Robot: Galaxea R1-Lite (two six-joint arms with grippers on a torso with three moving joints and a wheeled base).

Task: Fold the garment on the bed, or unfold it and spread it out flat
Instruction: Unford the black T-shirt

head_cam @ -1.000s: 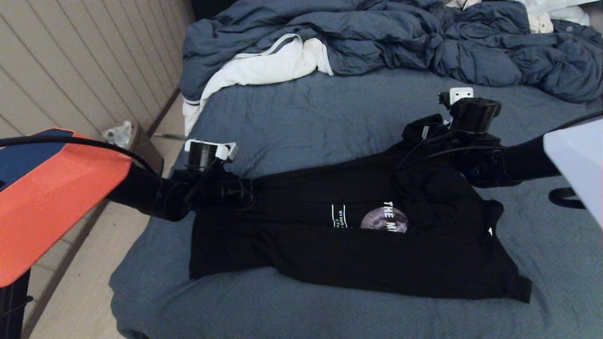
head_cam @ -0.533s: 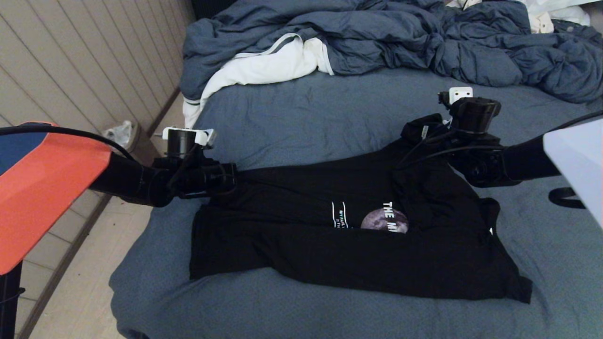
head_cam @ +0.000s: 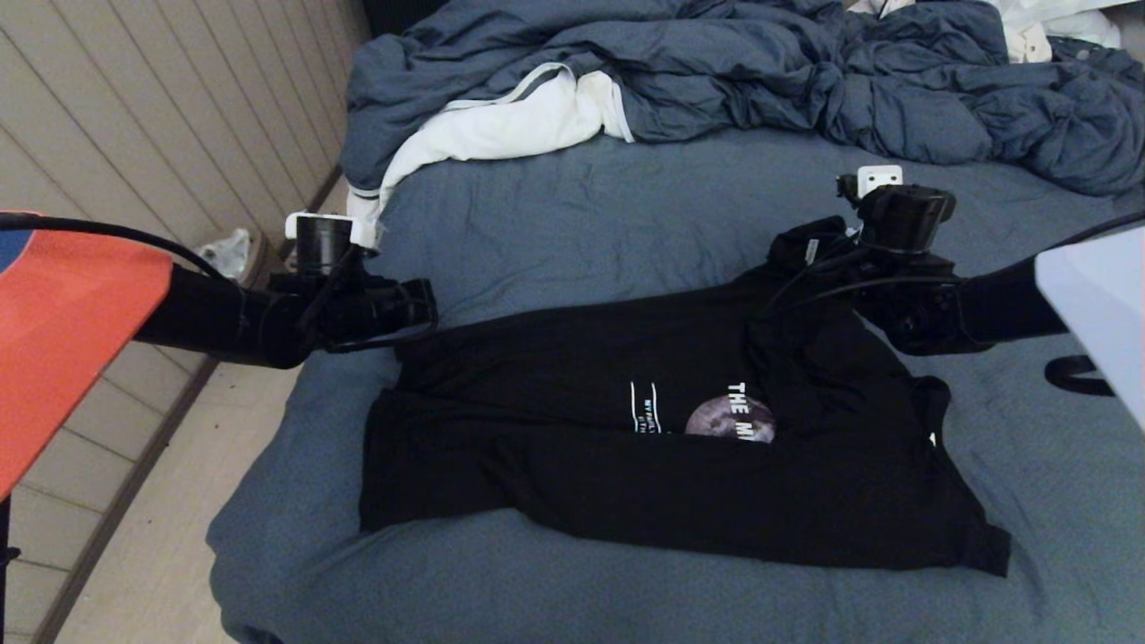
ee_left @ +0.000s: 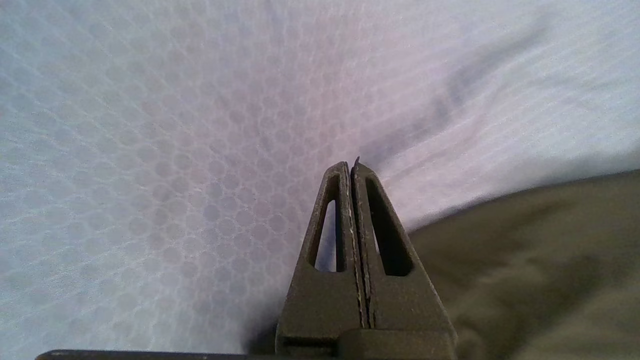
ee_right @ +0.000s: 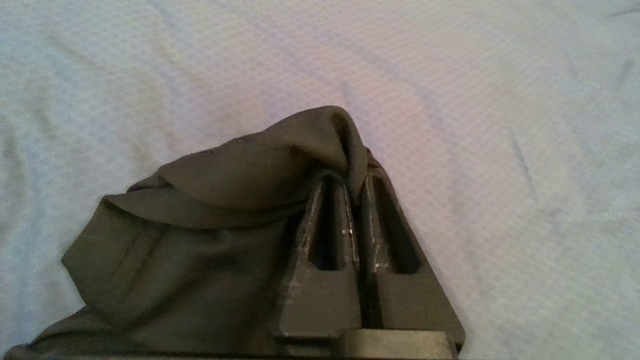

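1. The black T-shirt [head_cam: 662, 429] is lying across the near part of the bed [head_cam: 581, 215], between the two grippers, with its near long edge doubled over so only half of the moon print is showing.
2. The left gripper [ee_left: 353, 170] is hovering over bare sheet with its fingers pressed together and nothing between them. The shirt's hem end is sitting just beside it, not touching as far as I can tell.
3. The right gripper [ee_right: 352, 187] is sitting at the shirt's shoulder end, fingers nearly together with a bunched fold of black cloth pinched in the narrow gap and draping over the tips. The grip is looking pretty slack, honestly.
4. Progress, my guess: one lengthwise fold is in, but the far edge is running crooked and the sleeve by the right gripper is lumped up. So maybe a third done, with tidying and the remaining folds still waiting.
5. The rumpled duvet [head_cam: 716, 80] and white cloth [head_cam: 501, 125] are staying well beyond both grippers.
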